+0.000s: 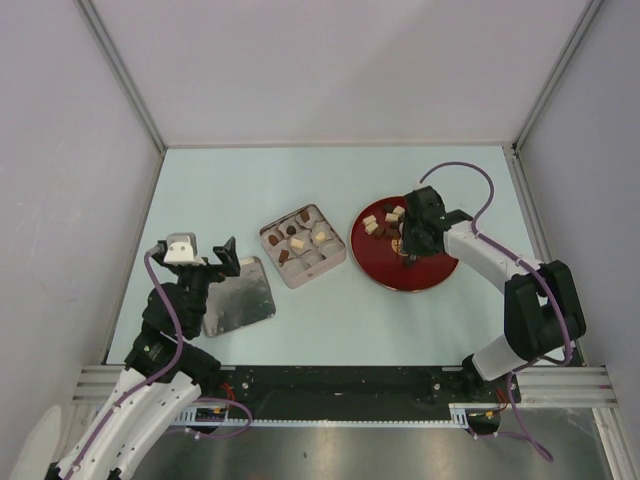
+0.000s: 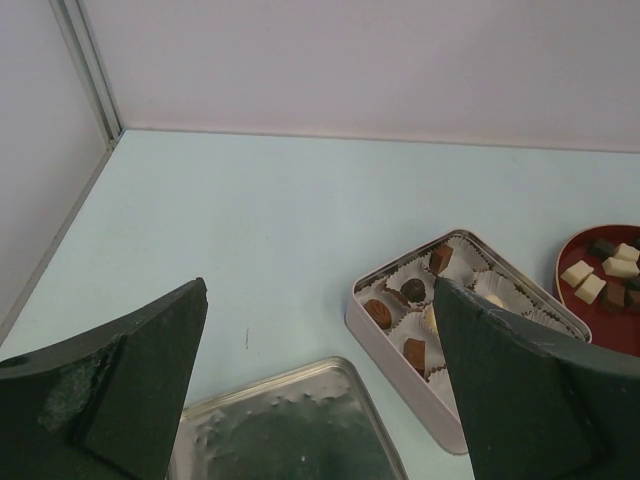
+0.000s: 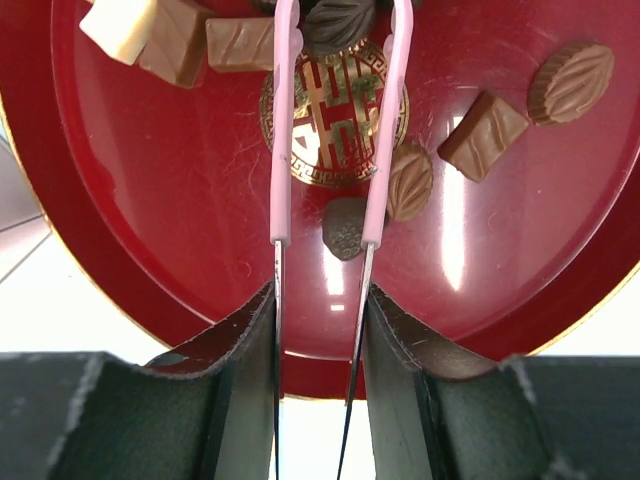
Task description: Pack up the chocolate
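The chocolate lies as small brown and cream chunks [image 1: 378, 222] on a red plate [image 1: 435, 275], and several more pieces [image 2: 413, 290] sit in the white paper cups of the square tin [image 1: 340, 255]. My right gripper [image 3: 320, 300] hangs over the plate, shut on pink-sleeved metal tongs [image 3: 283, 150]. A dark leaf-shaped chocolate [image 3: 338, 22] sits between the tong arms at the top edge of the right wrist view. The tong tips are cut off, so I cannot tell whether they pinch it. My left gripper [image 2: 320, 290] is wide open and holds nothing, above the tin's lid [image 2: 290, 430].
The silver lid [image 1: 240, 297] lies flat at the left of the tin. Loose brown pieces [image 3: 483, 122] and a dark one [image 3: 345, 228] lie on the plate beside the tongs. White walls and metal posts enclose the pale table.
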Controlling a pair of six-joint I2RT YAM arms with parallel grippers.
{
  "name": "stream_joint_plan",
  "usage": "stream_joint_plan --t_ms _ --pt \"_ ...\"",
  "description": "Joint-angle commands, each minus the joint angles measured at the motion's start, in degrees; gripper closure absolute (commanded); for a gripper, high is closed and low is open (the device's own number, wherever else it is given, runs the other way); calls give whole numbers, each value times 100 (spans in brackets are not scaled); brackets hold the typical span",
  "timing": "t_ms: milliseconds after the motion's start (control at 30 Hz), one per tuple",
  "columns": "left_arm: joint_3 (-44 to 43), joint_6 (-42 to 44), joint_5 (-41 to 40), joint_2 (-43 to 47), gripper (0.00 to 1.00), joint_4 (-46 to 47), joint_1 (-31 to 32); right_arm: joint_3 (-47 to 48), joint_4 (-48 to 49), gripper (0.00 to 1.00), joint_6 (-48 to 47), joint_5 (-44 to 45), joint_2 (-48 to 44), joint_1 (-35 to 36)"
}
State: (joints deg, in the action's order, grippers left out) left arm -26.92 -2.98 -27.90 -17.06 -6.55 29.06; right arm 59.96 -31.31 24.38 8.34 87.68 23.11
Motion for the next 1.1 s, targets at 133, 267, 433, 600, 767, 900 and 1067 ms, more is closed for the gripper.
stream_joint_plan --t_ms 133,267,433,600,767,900,1067 --pt "37 87 -58 62 0 180 -41 -11 134 63 84 -8 65 -140" --pt "37 70 -58 62 0 180 -41 -64 -50 64 111 -52 -31 -272" --pt "29 79 -58 62 0 180 -41 -134 -305 64 58 -122 -269 -430" --pt "37 79 -49 62 0 180 -41 -160 -411 64 58 -131 -523 -606" --pt "37 70 -40 80 0 180 -41 -161 -200 62 102 -254 -629 -624" --pt "29 70 -49 97 0 171 -41 -161 -69 61 76 -262 -559 -615" --pt "37 79 -66 115 0 162 -41 -161 46 60 5 -280 -401 -615"
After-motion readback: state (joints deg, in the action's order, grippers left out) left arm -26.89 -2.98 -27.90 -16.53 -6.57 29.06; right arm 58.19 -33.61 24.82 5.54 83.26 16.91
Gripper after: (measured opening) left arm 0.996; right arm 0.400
